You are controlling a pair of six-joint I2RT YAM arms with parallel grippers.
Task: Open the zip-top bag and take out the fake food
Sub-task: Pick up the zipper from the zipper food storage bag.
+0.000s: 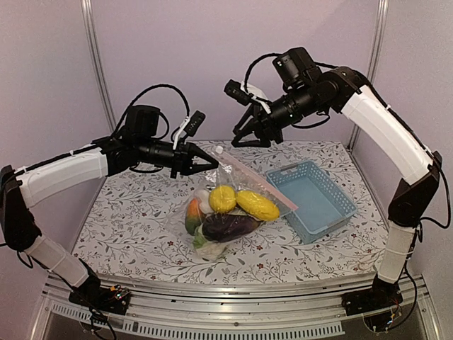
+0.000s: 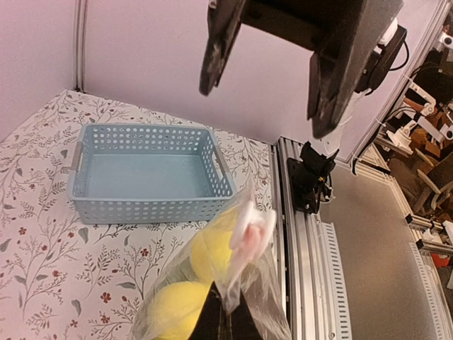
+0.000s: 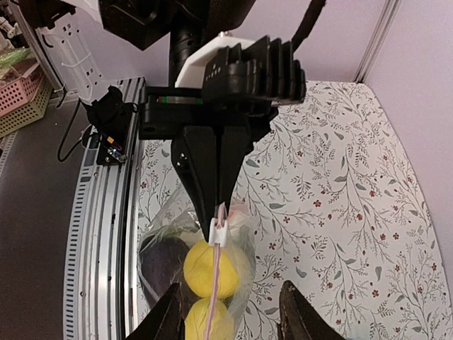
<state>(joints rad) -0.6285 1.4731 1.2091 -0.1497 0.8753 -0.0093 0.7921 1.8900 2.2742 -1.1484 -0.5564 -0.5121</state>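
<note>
Clear zip-top bag (image 1: 237,185) pinched in left claw (image 1: 212,164); right claw (image 1: 253,140) open above.

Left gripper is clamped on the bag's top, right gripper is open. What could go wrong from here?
1. The left gripper pinches only a thin bit of the bag beside the slider; the food weighs it down, so the plastic may slip out.
2. The open right gripper must come in right by the left one and might bump it or miss the slider.
</note>
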